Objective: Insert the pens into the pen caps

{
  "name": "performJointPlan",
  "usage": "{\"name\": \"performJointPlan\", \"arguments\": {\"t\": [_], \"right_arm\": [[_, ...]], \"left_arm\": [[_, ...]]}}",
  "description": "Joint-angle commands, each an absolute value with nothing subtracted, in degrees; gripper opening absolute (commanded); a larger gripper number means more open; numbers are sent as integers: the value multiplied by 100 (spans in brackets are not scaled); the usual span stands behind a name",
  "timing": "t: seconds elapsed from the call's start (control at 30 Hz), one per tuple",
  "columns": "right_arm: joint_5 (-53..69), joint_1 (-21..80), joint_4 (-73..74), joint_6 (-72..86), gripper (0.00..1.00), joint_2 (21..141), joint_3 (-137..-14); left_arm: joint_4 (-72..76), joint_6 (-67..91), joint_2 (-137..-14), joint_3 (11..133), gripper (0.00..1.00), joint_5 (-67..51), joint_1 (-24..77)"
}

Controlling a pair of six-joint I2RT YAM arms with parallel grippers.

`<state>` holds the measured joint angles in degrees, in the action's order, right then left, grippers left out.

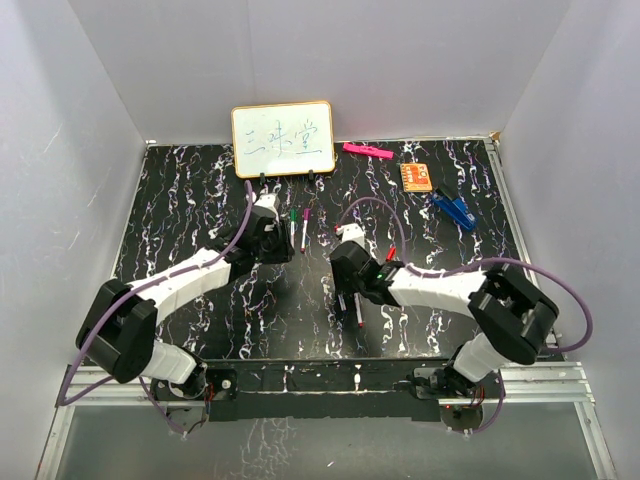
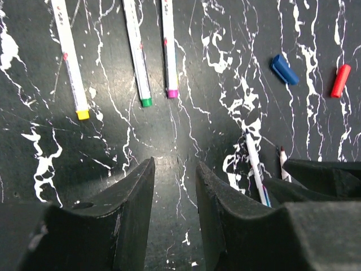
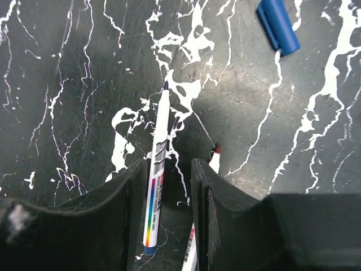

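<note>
In the left wrist view three white pens lie side by side with their yellow [image 2: 82, 114], green [image 2: 146, 102] and purple [image 2: 172, 93] ends toward my open, empty left gripper [image 2: 174, 178]; their far ends are cut off. A blue cap [image 2: 285, 69] and a red cap [image 2: 340, 81] lie loose to the right. My right gripper [image 3: 164, 189] is open low over the table, its jaws on either side of a blue-tipped uncapped pen [image 3: 158, 169] without pinching it. A red-tipped pen [image 3: 215, 158] lies just outside its right finger. The blue cap [image 3: 279, 25] lies beyond. From above, the left gripper [image 1: 272, 245] and the right gripper [image 1: 352, 290] are mid-table.
A small whiteboard [image 1: 283, 139] stands at the back. A pink marker [image 1: 366, 151], an orange card [image 1: 417, 177] and a blue object [image 1: 455, 208] lie at the back right. The black marbled table [image 1: 200, 200] has white walls on three sides.
</note>
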<state>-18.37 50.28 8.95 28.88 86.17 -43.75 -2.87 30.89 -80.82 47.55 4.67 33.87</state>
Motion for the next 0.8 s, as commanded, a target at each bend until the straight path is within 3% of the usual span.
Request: {"name": "performJointPlan", "arguments": {"t": [0.0, 0.6, 0.77], "right_arm": [[-1767, 5097, 735, 2935, 35, 8815, -4798], [-1884, 5143, 1068, 3021, 34, 9371, -5004], [-1886, 5150, 1227, 3054, 17, 9498, -5035]], "left_arm": [[-149, 2962, -7796, 4616, 33, 92, 3422], [-88, 2892, -7547, 4438, 34, 53, 3465], [-88, 2917, -7534, 4426, 34, 74, 3463]]}}
